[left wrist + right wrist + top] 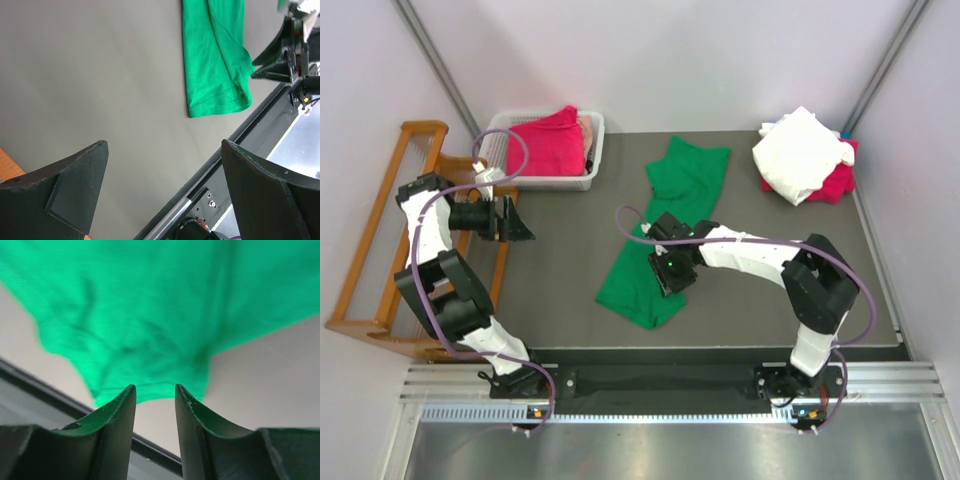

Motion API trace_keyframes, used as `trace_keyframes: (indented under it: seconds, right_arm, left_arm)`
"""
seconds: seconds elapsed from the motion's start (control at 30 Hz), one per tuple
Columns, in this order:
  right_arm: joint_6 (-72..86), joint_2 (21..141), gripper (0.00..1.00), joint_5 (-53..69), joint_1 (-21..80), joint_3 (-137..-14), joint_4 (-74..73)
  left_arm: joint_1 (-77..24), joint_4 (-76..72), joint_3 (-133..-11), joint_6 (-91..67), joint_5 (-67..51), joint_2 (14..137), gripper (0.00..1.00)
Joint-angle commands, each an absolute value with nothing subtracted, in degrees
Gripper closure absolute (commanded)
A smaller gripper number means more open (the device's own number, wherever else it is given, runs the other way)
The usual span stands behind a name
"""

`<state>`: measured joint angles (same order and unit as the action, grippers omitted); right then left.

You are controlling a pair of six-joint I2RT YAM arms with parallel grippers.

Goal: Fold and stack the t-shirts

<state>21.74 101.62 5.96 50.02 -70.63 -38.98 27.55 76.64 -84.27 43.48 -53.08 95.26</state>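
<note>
Right wrist, right gripper parted at green t-shirt hem, left gripper wide open over table

Four t-shirts are counted, one green t-shirt, one white t-shirt, a far-left crimson t-shirt and a far-right crimson t-shirt, with one basket and one rack.

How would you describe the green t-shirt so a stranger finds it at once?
Start at the dark grey table. At its middle lies a bright green cloth t-shirt, stretched in a long strip. It is the only green garment; the other shirts are white or crimson.
</note>
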Motion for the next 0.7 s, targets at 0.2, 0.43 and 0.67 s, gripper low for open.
trace_keyframes:
  seconds: [0.2, 0.43, 0.67]
  right_arm:
    - [22.06, 98.96, 0.62, 4.83, 47.55, -66.01, -36.83]
    - [21.27, 98.7, 0.63, 4.05, 46.85, -63.9, -36.65]
    - [20.66, 97.56, 0.64, 4.31, 45.35, -62.14, -36.3]
  left_arm:
    - [27.6, 83.85, -84.29, 46.05, -54.84, 95.36, 0.01]
    - [27.6, 84.37, -84.73, 46.05, -55.37, 95.8, 0.01]
    - [27.6, 84.64, -84.46, 46.32, -55.63, 96.15, 0.01]
